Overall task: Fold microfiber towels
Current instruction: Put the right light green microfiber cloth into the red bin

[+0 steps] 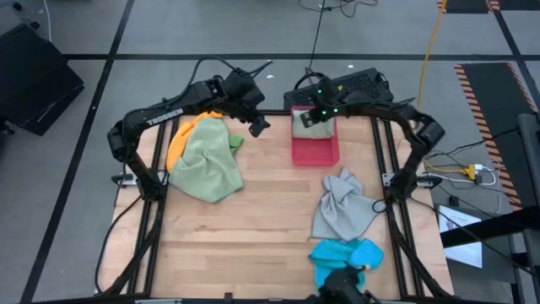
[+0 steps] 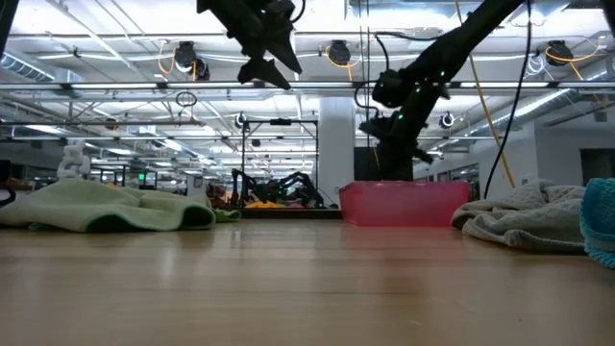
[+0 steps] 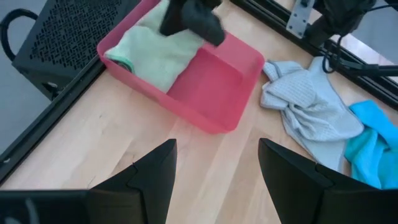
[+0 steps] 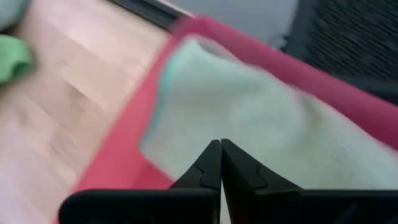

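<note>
A folded pale sage towel (image 1: 310,127) lies in the far end of the pink-red tray (image 1: 317,154). My right gripper (image 4: 221,149) is shut and stands just over that towel (image 4: 261,118). My left gripper (image 1: 257,125) hangs open high above bare wood, between the tray and the left pile, with nothing between its fingers (image 3: 155,168). That pile is a crumpled pale green towel (image 1: 207,162) lying on an orange one (image 1: 177,142). A grey towel (image 1: 342,207) and a blue towel (image 1: 346,253) lie crumpled on the table at the near right. My right gripper points its shut fingertips down at a slant over the folded towel's top (image 4: 249,134) in the tray. I cannot tell whether they touch the cloth.
A black perforated box (image 3: 56,37) stands just beyond the table's far edge, behind the tray. Dark frame rails (image 1: 156,169) run along both sides of the table. Bare wood (image 1: 253,228) lies in the middle and at the near left.
</note>
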